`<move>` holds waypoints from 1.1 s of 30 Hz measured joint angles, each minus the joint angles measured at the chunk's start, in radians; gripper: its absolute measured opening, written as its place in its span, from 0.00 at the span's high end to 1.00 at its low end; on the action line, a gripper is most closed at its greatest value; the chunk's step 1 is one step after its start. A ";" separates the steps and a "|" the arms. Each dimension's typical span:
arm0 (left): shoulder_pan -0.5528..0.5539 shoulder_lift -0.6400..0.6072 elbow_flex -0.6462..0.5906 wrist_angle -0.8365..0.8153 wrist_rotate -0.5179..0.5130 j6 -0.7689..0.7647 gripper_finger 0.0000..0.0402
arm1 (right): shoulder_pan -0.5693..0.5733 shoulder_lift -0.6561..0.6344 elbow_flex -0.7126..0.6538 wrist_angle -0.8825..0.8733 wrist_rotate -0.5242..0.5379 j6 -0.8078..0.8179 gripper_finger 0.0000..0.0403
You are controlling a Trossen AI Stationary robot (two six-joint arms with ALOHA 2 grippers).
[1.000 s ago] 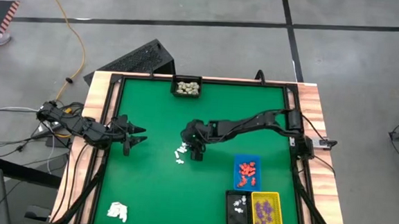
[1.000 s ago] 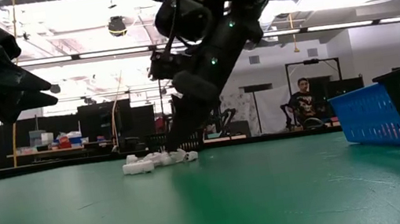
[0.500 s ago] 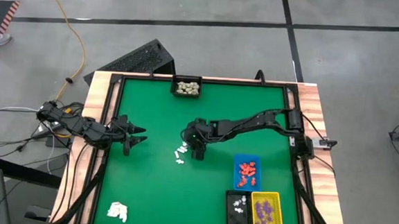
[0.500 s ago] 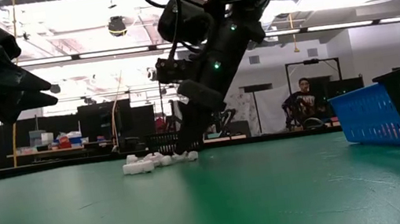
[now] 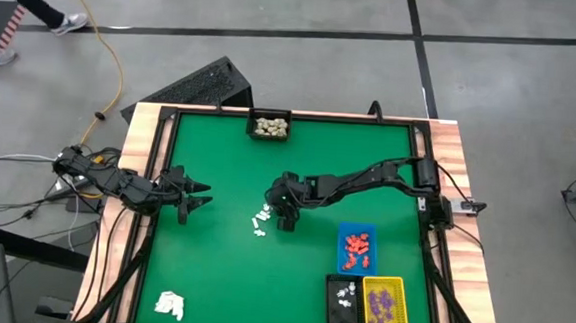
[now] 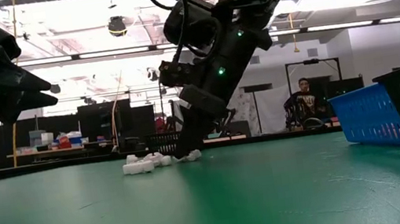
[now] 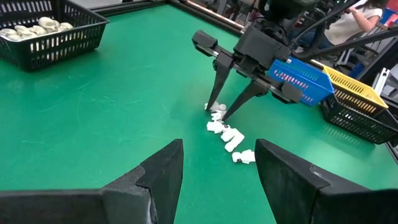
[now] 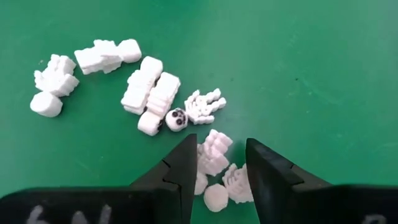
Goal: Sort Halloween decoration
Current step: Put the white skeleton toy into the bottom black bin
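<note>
Mid-table, right gripper (image 8: pixel 216 163) straddles white pieces (image 8: pixel 211 153)

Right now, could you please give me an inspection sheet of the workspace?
Surface: green table, wood-edged.
Job's things: white skeleton pieces loose mid-table; cream pieces in black basket; red pieces in blue tray; purple in yellow tray; white in black tray.
Clutter: white paper wad.
Grippers: right gripper open over white pieces; left gripper open, idle.
Cables: orange cord on floor.
Surroundings: seated person.
</note>
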State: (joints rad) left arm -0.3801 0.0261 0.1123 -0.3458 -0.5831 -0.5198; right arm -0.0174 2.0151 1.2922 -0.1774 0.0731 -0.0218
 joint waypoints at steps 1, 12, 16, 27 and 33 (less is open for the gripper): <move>0.000 0.000 0.000 0.000 0.000 0.000 0.53 | 0.001 0.000 0.000 -0.001 0.000 0.003 0.67; 0.000 0.000 0.000 0.000 0.000 0.000 0.53 | 0.005 0.000 0.000 -0.006 0.002 0.006 0.97; 0.000 0.000 0.000 0.000 0.000 0.000 0.53 | 0.005 -0.006 0.020 -0.021 0.002 0.013 0.98; 0.000 0.003 0.000 0.000 0.002 -0.008 0.53 | 0.049 -0.139 0.133 -0.238 0.002 0.014 1.00; 0.000 0.009 0.000 0.002 0.003 -0.009 0.53 | 0.179 -0.303 0.154 -0.450 -0.007 0.158 1.00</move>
State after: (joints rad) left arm -0.3801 0.0349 0.1123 -0.3437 -0.5802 -0.5287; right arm 0.1618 1.7119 1.4463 -0.6273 0.0666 0.1365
